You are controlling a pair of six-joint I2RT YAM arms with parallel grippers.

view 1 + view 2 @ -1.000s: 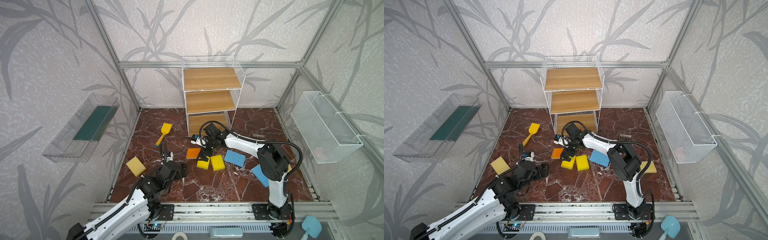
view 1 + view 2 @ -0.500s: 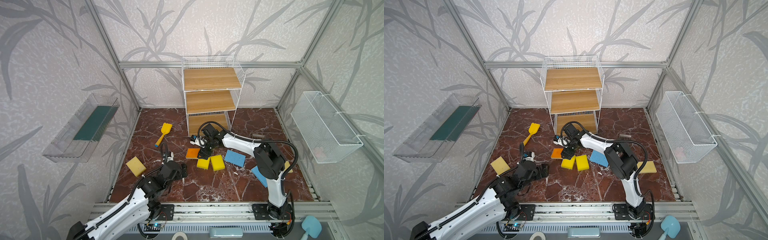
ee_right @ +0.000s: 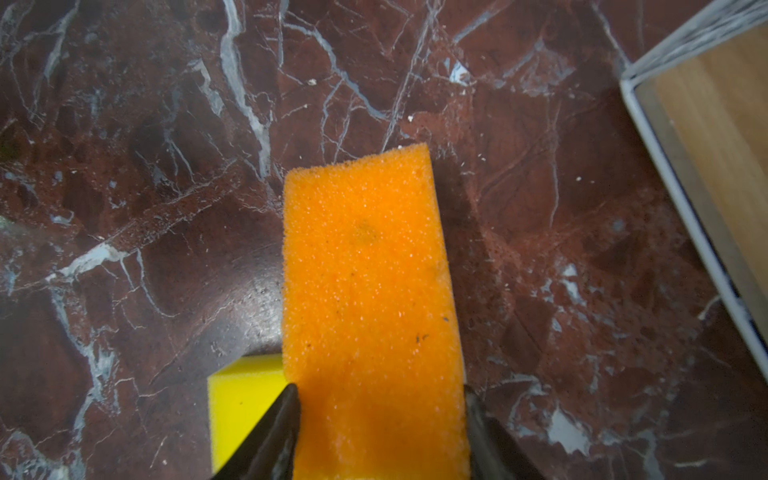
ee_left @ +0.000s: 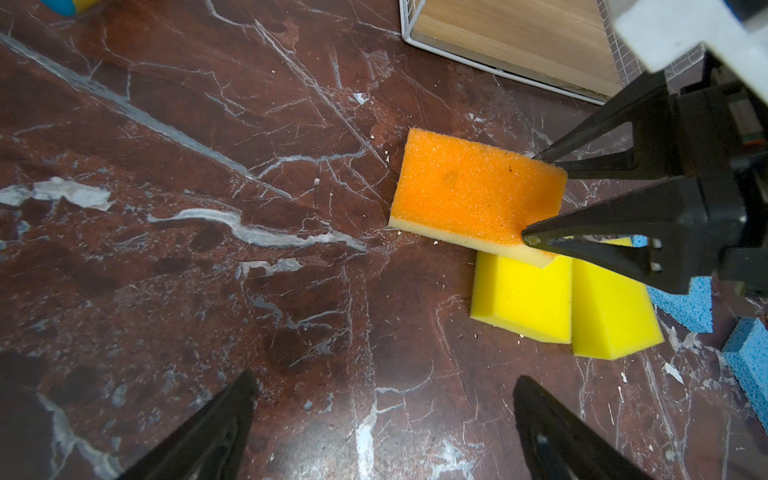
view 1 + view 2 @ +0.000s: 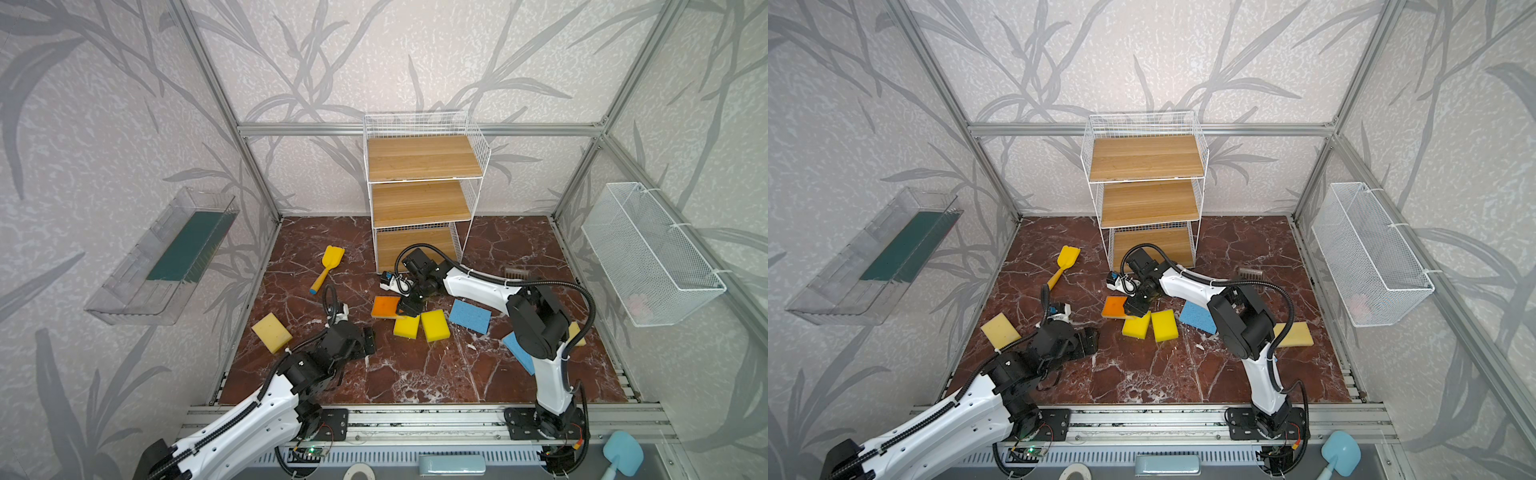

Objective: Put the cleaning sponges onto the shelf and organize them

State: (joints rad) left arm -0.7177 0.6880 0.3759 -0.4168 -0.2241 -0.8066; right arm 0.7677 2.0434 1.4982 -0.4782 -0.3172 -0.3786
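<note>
The mesh basket (image 5: 652, 257) on the wall right of the shelf (image 5: 419, 160) holds something pale pink, too faint to name. The clear tray (image 5: 137, 291) hangs on the wall to the shelf's left. On the red marble floor (image 5: 415, 374) in front of the shelf, the right gripper (image 3: 379, 390) pinches the orange sponge (image 3: 365, 270) by its long edges, one corner resting on a yellow sponge (image 4: 523, 299). The left gripper (image 4: 384, 377), spread wide, hovers over the floor farther from the shelf. The left wrist view shows the orange sponge's beige underlayer. A top view shows a beige sponge (image 5: 1296, 334) lying flat.
</note>
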